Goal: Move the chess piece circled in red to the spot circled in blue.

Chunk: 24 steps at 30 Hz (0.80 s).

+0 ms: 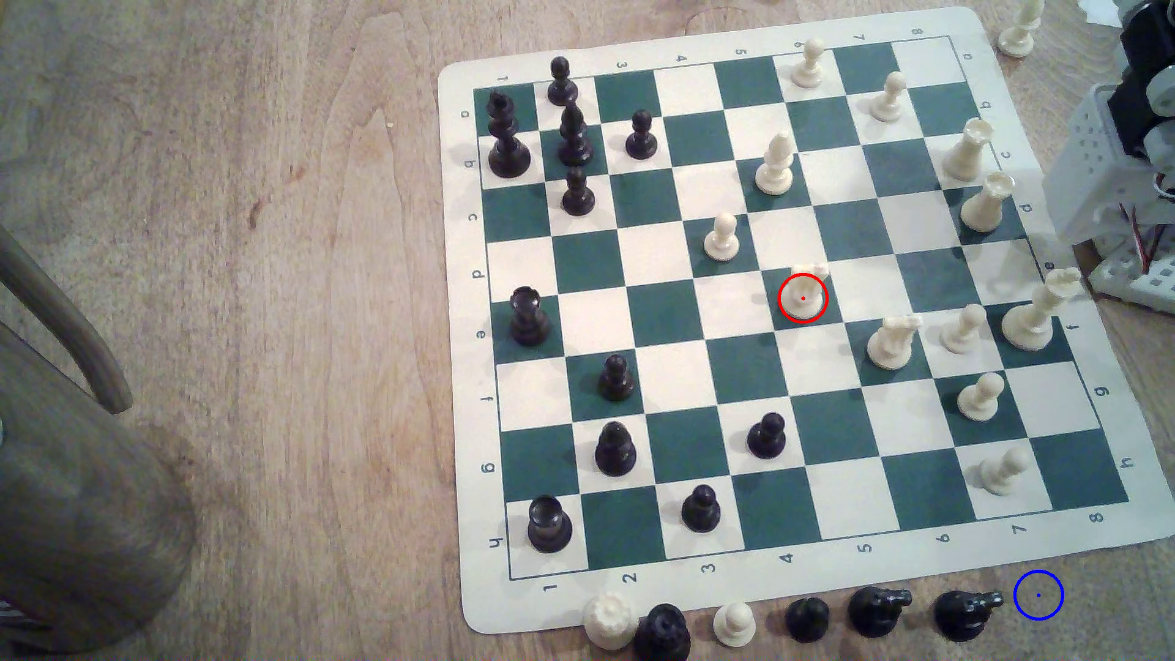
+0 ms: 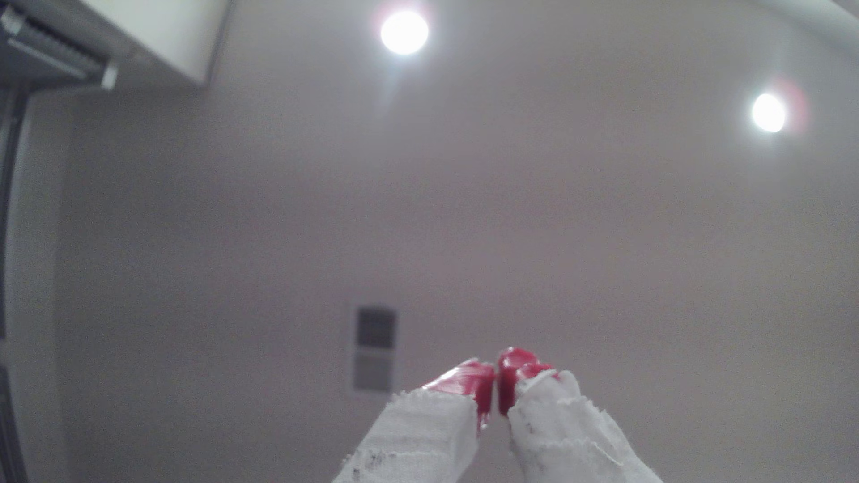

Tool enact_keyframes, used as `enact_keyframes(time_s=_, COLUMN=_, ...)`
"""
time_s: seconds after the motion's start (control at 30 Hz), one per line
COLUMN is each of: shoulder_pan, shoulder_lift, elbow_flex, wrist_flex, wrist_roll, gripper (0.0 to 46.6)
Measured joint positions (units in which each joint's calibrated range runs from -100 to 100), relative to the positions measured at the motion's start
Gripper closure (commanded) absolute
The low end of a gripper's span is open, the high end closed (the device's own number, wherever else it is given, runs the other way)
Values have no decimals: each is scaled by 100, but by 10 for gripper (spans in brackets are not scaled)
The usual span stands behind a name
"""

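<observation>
I have the counter (image 1: 254, 318) carrying the chessboard mat (image 1: 788, 591), and my arm (image 1: 1138, 127) is folded back at the exterior view's right edge, beyond the mat's border. From there, the chess piece (image 1: 802, 299) lies toward the exterior view's left and a little lower, standing upright on a green square inside the red ring, with another cream knight (image 1: 891, 343) close by on its right. The spot (image 1: 1038, 595) is bare wood off the mat's lower right corner, just beside a black knight (image 1: 966, 613). In the wrist view my end effector (image 2: 496, 392) points up at the ceiling, red-tipped fingers (image 2: 483, 388) nearly together with a thin gap, gripping nothing. I judge I must swing down and open first.
</observation>
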Motion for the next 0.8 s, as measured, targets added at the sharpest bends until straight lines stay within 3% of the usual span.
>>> enact_keyframes(time_s=0.2, shoulder_pan=-66, shoulder_lift=0, elbow_flex=0, wrist_flex=-462, wrist_roll=0, gripper=464)
enact_keyframes(time_s=0.4, shoulder_pan=-118, shoulder_lift=0, elbow_flex=0, wrist_flex=319, wrist_roll=0, gripper=464)
enact_keyframes(time_s=0.8, shoulder_pan=-214, shoulder_lift=0, elbow_flex=-1292, wrist_flex=4135, wrist_roll=0, gripper=464)
